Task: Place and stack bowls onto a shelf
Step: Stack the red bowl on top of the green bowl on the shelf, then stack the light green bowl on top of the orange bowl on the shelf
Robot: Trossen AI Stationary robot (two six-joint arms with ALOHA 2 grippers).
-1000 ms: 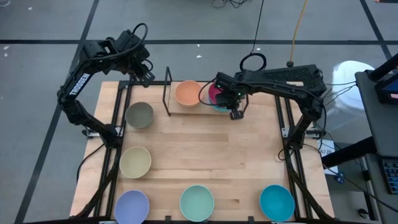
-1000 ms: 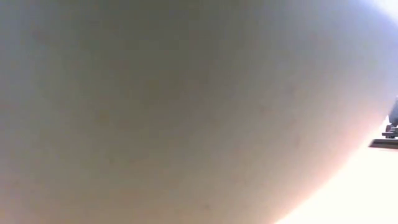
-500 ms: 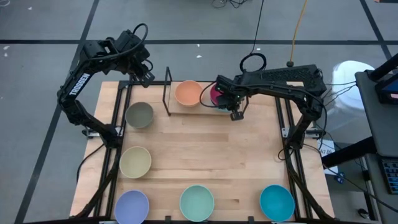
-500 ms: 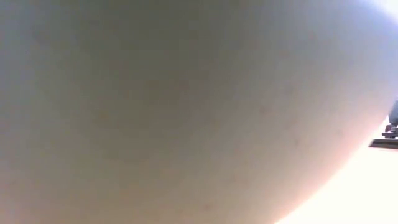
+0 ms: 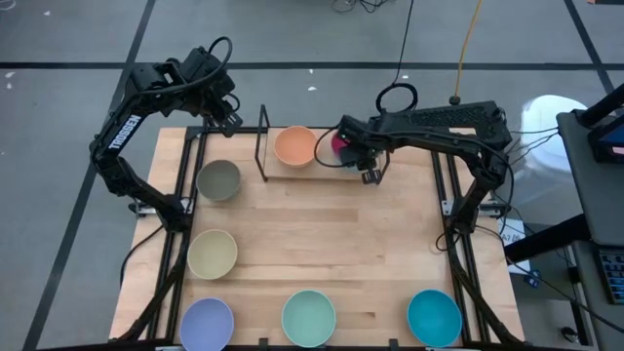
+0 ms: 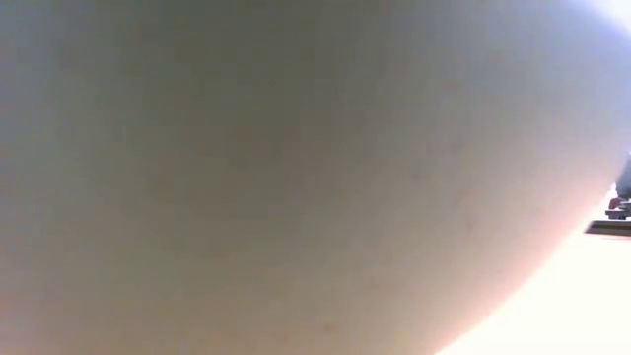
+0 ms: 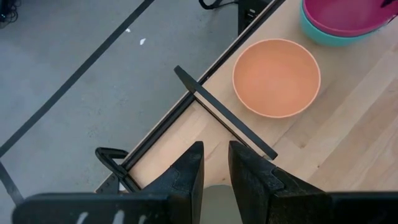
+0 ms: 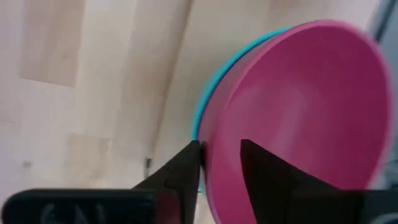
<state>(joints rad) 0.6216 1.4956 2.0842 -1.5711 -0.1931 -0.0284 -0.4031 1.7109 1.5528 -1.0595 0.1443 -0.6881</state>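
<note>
The right claw (image 5: 363,162) sits at the magenta bowl (image 5: 338,148), near 12 o'clock on the table (image 5: 390,253). In the right wrist view its two fingers (image 8: 180,171) stand on either side of the bowl's rim, one outside and one inside, with a small gap showing, so the claw looks open and seems to have let go. The magenta bowl rests inside a teal bowl (image 8: 200,118), and only a thin teal edge peeks out. That makes a stack of two, which is likely why the claw came in from the side: to grip the thin rim and set one bowl into the other. Just beside the stack, toward 9 o'clock, is the orange bowl (image 5: 294,146). Both sit on the shelf's (image 5: 262,143) light board, with a thin black rod frame standing at its 9 o'clock end. The left claw (image 5: 226,115) waits at about 11 o'clock, off the table's corner, up in the air with nothing in it; its fingers (image 7: 186,177) stand a little apart. Five bowls are not yet on the shelf: grey-olive (image 5: 218,179) and pale yellow (image 5: 213,253) along the 9 o'clock side, lavender (image 5: 207,322) at 7 o'clock, mint (image 5: 308,317) at 6 o'clock, and a second teal one (image 5: 434,316) at 5 o'clock. All the bowls are small, round and plain. The low view is blocked by something pale right at the lens.
</note>
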